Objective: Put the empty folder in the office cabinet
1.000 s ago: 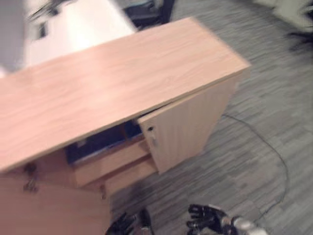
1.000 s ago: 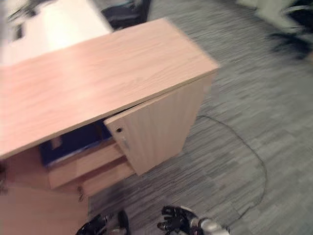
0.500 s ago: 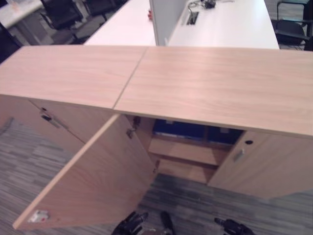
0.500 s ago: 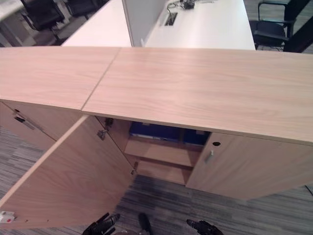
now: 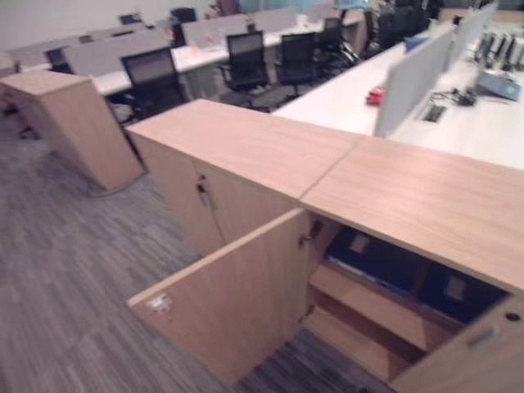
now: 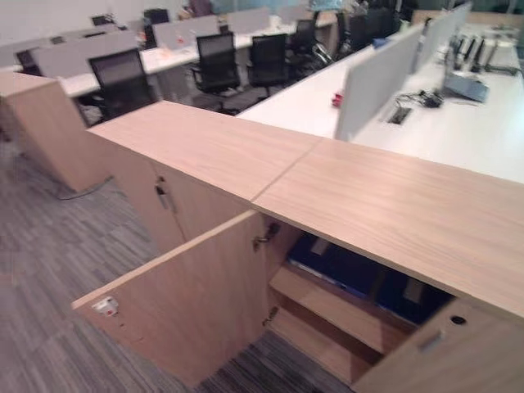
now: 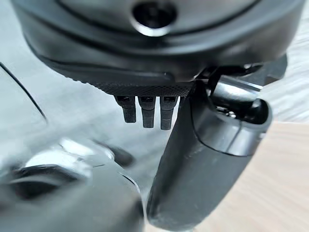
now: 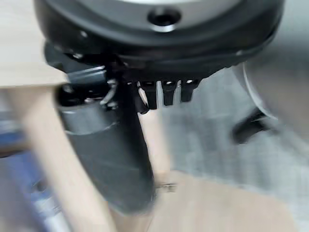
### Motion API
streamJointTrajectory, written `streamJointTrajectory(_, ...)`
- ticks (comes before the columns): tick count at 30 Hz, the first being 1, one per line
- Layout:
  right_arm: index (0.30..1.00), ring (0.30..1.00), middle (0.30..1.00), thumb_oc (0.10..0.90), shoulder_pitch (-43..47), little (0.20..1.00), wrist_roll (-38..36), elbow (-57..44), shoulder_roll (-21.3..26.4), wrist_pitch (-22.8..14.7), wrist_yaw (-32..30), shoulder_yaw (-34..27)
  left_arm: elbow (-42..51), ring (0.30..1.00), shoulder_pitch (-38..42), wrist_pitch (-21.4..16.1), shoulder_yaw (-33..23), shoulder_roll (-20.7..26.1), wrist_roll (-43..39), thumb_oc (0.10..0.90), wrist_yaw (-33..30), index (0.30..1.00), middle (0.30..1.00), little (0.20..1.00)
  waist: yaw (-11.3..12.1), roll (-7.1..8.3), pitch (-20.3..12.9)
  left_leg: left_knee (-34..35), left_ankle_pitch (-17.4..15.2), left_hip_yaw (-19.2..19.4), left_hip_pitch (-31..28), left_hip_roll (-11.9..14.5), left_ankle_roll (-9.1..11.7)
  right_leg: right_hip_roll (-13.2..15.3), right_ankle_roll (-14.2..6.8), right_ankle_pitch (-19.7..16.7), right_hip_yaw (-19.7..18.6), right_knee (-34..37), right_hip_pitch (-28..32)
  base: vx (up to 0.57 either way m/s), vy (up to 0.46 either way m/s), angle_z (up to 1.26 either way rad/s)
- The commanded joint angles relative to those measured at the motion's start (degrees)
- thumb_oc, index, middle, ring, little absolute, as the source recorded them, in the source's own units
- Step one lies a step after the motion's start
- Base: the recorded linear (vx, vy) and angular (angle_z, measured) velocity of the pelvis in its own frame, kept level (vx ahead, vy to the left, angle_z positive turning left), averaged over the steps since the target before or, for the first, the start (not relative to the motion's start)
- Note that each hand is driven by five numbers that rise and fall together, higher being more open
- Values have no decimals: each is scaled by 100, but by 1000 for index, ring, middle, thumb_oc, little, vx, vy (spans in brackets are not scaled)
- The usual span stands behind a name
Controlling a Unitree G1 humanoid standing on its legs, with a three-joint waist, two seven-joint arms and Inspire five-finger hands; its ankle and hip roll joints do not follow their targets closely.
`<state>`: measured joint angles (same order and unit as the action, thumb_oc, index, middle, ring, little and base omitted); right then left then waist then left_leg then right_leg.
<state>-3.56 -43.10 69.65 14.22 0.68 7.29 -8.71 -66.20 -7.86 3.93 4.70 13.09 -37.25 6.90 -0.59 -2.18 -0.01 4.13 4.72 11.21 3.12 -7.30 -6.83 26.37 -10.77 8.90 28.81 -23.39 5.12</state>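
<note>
Left eye view has swung off to our left since half a second ago, so the camera moved, not the office cabinet (image 5: 385, 188), whose door (image 5: 233, 303) stands open. Dark blue folders (image 5: 385, 266) sit on the upper shelf, long axes running along it; we judge the task nearly done. Our left hand (image 7: 207, 159) and right hand (image 8: 106, 145) hang relaxed, holding nothing.

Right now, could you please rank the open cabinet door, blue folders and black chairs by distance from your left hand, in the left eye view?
1. Open cabinet door, foreground left, by the left hand.
2. Blue folders, inside on the shelf.
3. Black chairs, far back.
</note>
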Motion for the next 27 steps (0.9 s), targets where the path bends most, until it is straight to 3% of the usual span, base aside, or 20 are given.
streamJointTrajectory(1, 900, 900, 900, 800, 74, 900, -262, 399, -53, 39, -4, -37, 372, 900, 207, -413, -266, 99, 321, 800, -26, 900, 900, 900, 141, 153, 237, 69, -369, 132, -331, 676, 872, -212, 13, -728, 248, 1158, -86, -44, -269, 32)
streamJointTrajectory(3, 900, 900, 900, 800, 75, 900, -194, 444, -73, 2, 5, 45, 413, 900, 56, -415, -376, 67, 194, 800, 43, 900, 900, 900, 247, 246, 179, 58, -195, 138, -174, 927, 1029, -608, 2, -627, 402, 1753, 96, -93, -387, 32)
streamJointTrajectory(4, 900, 900, 900, 800, 75, 900, -195, 448, -72, 1, 7, 49, 415, 900, 51, -414, -377, 68, 192, 800, 44, 900, 900, 900, 251, 237, 171, 59, -190, 142, -168, 948, 1041, -639, 16, -644, 402, 1792, 102, -120, -388, 38)
streamJointTrajectory(5, 900, 900, 900, 800, 127, 900, -237, 438, -68, -11, 9, 90, 337, 900, -2, -405, -491, 46, 37, 800, 46, 900, 900, 900, 305, 261, 200, 57, -20, 156, -83, 1168, 1154, -901, 126, -553, 197, 1913, 61, -62, -195, 26)
streamJointTrajectory(7, 900, 900, 900, 800, 136, 900, -267, 439, -62, -28, 9, 100, 272, 900, -22, -407, -523, 17, -9, 800, 61, 900, 900, 900, 333, 251, 208, 63, 31, 155, -71, 1262, 1206, -1010, 188, -517, 114, 1943, 48, -64, -252, -23)
streamJointTrajectory(8, 900, 900, 900, 800, 138, 900, -243, 433, -50, -57, 24, 163, 45, 900, -72, -381, -578, -47, -16, 800, 114, 900, 900, 900, 352, 233, 222, 72, 126, 151, -60, 1430, 1276, -1194, 263, -469, 34, 2027, 80, -48, -238, -27)
streamJointTrajectory(11, 900, 900, 900, 800, 134, 900, -218, 454, -21, -56, 31, 180, -39, 900, -72, -386, -603, -58, -15, 800, 126, 900, 900, 900, 353, 210, 238, 74, 191, 136, -49, 1515, 1326, -1294, 314, -454, 23, 2081, 92, -48, -171, -15)
streamJointTrajectory(13, 900, 900, 900, 800, 107, 900, -150, 497, 128, -75, -7, 142, -38, 900, 2, -367, -715, -53, -191, 800, 60, 900, 900, 900, 348, 177, 435, -145, 405, 138, 244, 1782, 1486, -1510, 466, -398, 11, 2135, 50, -169, -220, -27)
streamJointTrajectory(15, 900, 900, 900, 800, 121, 900, -143, 528, 172, -73, -42, 130, -8, 900, 55, -367, -748, -25, -214, 800, 5, 900, 900, 900, 312, 192, 499, -397, 385, 244, 366, 1937, 1524, -1560, 540, -386, 27, 2157, 32, -149, -115, 18)
streamJointTrajectory(16, 900, 900, 900, 800, 130, 900, -90, 595, 296, -55, -73, 126, 174, 900, 37, -423, -866, 106, -155, 800, -64, 900, 900, 900, 325, 227, 581, -825, 149, 299, 247, 2132, 1542, -1628, 623, -400, -9, 2274, 27, -155, -6, 17)
streamJointTrajectory(18, 900, 900, 900, 800, 143, 900, -1, 671, 433, -39, -65, 99, 285, 900, 20, -501, -971, 226, -136, 800, -149, 900, 900, 900, 313, 193, 580, -870, -6, 178, 31, 2208, 1548, -1600, 559, -468, -61, 2322, 1, -108, 78, -40)
streamJointTrajectory(19, 900, 900, 900, 800, 124, 900, 56, 628, 518, -47, -54, 44, 686, 900, -35, -596, -1181, 501, -44, 800, -325, 900, 900, 900, 298, 84, 494, -593, 17, 0, -211, 2274, 1601, -1608, 496, -516, -128, 2339, -81, -21, 104, -49)
streamJointTrajectory(20, 900, 900, 900, 800, 121, 900, 56, 625, 517, -46, -55, 48, 700, 900, -46, -589, -1185, 500, -42, 800, -330, 900, 900, 900, 299, 84, 494, -566, 31, 7, -230, 2274, 1604, -1611, 496, -517, -131, 2340, -77, -17, 169, -6)
streamJointTrajectory(22, 900, 900, 900, 800, -21, 900, 20, 487, 488, -33, -33, -110, 1639, 900, -36, -574, -1453, 997, 300, 800, -510, 900, 900, 900, 219, -126, 267, 86, 80, 165, -456, 2303, 1656, -1620, 384, -647, -47, 2418, -196, -33, 202, 8)
streamJointTrajectory(24, 900, 900, 900, 800, -68, 900, 26, 456, 490, -17, -31, -147, 1760, 900, 45, -541, -1515, 1162, 436, 800, -538, 900, 900, 900, 188, -141, 200, 87, 31, 203, -425, 2290, 1663, -1593, 358, -717, -23, 2450, -228, -59, 222, 28)
streamJointTrajectory(25, 900, 900, 900, 800, -130, 900, 159, 423, 480, 24, -2, -161, 1994, 900, 298, -581, -1681, 1502, 675, 800, -625, 900, 900, 900, 143, -169, 103, 87, -119, 210, -429, 2120, 1605, -1425, 228, -945, 11, 2498, -298, -57, 247, 55)
streamJointTrajectory(27, 900, 900, 900, 800, -164, 900, 200, 428, 459, 64, 36, -167, 2108, 900, 465, -614, -1751, 1668, 761, 800, -689, 900, 900, 900, 129, -153, 76, 87, -191, 225, -439, 2001, 1557, -1295, 149, -1060, 12, 2498, -336, -44, 278, 25)
